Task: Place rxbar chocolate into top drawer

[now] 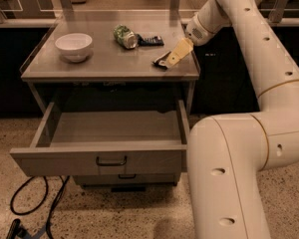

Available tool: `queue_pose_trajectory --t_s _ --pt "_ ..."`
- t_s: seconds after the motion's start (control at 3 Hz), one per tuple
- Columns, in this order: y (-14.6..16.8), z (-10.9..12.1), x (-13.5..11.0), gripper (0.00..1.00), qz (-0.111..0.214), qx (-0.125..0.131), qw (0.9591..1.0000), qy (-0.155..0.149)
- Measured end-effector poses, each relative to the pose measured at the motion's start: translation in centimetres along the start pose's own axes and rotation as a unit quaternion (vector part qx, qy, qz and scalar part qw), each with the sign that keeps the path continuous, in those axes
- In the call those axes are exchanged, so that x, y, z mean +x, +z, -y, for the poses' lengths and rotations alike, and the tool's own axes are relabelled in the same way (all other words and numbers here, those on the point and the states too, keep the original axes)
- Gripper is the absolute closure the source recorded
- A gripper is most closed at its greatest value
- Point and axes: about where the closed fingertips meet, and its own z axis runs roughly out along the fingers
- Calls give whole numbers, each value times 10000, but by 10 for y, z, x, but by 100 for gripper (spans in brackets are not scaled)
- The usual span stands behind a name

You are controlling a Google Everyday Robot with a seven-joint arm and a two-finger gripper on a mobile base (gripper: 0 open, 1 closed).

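Observation:
The rxbar chocolate [160,62], a small black-wrapped bar, lies on the grey tabletop [109,63] near its right front corner. My gripper [171,59], with pale yellow tips, reaches in from the right and sits right over the bar's right end, covering part of it. Whether it touches the bar I cannot tell. The top drawer [97,152] stands pulled out wide below the tabletop, with nothing showing inside it and its dark handle [111,161] centred on the front.
A white bowl [74,46] sits at the table's left. A crushed green can [123,36] and a dark blue packet [150,40] lie at the back middle. My white arm [249,39] and base [229,178] fill the right. Black cables [35,208] lie on the floor at left. The lower drawer front [124,178] is closed.

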Motion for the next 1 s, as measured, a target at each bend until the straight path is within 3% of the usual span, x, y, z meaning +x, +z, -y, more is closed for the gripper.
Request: queue_pose_trajectory --t_s 0.67,1.0 --pt "14 7 1 0 -9 62 10000 67" --pt "68 -1 -12 0 -301 -2 9994 -139"
